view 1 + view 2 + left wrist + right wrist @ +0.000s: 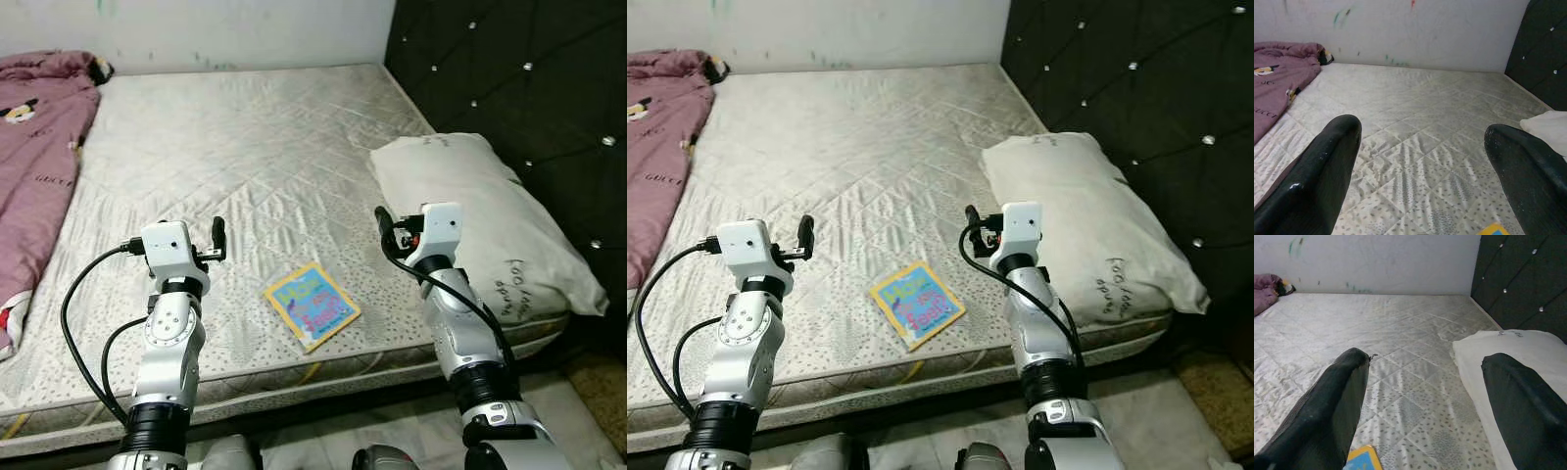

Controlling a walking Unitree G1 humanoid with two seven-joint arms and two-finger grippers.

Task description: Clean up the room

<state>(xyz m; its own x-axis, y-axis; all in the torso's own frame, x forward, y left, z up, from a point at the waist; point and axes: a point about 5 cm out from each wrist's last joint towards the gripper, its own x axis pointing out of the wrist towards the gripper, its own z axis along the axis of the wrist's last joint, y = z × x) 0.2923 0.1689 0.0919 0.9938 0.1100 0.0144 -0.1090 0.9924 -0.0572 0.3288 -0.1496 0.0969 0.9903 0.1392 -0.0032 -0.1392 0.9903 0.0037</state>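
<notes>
The bed (265, 147) has a bare quilted mattress. On it lie a colourful book (312, 305) near the front edge, a white pillow (490, 215) beside the dark headboard (529, 78), and a purple blanket (34, 147) on the opposite side.

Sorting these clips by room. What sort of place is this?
Most likely a bedroom: a bare quilted mattress, a white pillow against a dark tufted headboard, and a purple blanket.

Quilted cloth mattress (245, 166); glossy paper book (312, 305); tufted headboard (529, 88).

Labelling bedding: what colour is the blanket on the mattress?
Mauve-pink blanket with small cartoon prints; clearest in the left eye view.
</notes>
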